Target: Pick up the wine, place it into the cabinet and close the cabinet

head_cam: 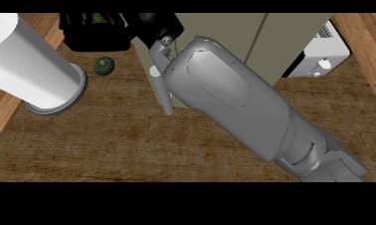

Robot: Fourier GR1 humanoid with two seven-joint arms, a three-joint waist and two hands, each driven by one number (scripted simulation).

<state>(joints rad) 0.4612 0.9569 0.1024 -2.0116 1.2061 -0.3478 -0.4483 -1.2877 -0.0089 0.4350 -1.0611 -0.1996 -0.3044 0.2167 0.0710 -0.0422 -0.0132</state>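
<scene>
Reaching up and to the left across the wooden counter (147, 144), the right forearm (242, 104) fills the middle of the head view, and its black hand (154, 24) sits at the top edge, against the open cabinet door (163, 87). Whether the fingers are curled or straight cannot be told, since only the back of the hand shows.

That door's bar handle shows as a thin grey strip running down from the hand. Behind it the cabinet (294, 40) shows as pale grey-green panels with one vertical seam, its front reaching to about the middle of the picture's right half.

A black container stands at the top left, just beside the hand, and a bit of green (95, 18) shows inside it; it may be the wine, but that cannot be made out.

At the far left a large white cylinder (33, 69) with a grey rim crowds the counter's edge. A small dark green avocado (105, 65) lies between that cylinder and the door, apart from both. To the right a white appliance (317, 55) stands near the cabinet. Bare wood lies across the lower left.
</scene>
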